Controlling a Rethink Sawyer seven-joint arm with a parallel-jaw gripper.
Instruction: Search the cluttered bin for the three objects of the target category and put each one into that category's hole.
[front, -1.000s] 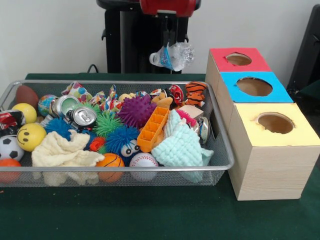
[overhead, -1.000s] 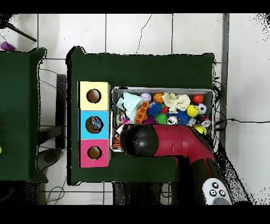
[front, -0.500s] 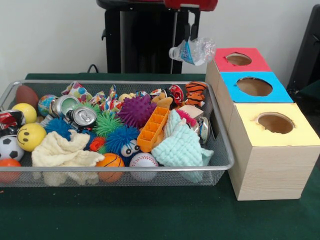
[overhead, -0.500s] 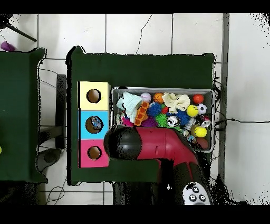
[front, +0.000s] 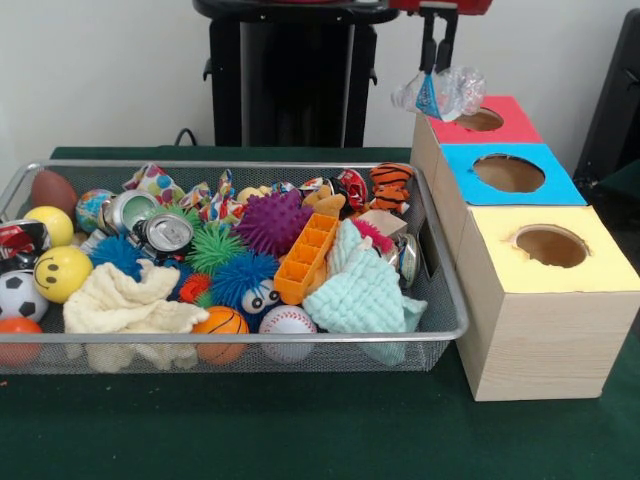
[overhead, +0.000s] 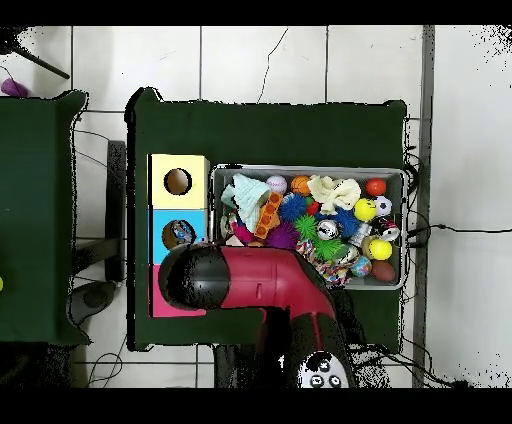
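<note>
Above the red box (front: 470, 122), the gripper (front: 437, 68) is closed on a crushed clear plastic bottle (front: 440, 93), which hangs from the fingers with its long axis roughly level, clear of the box top. Judged from the front view, the red-topped hole (front: 477, 119) lies just below and slightly right of the bottle; the blue box (front: 512, 172) and yellow box (front: 552, 247) sit nearer the camera. Bottle carries a blue label; no text is legible. Overhead, the arm (overhead: 250, 285) covers the red box. The wire bin (front: 440, 300) remains cluttered, with crushed cans (front: 160, 232) visible.
</note>
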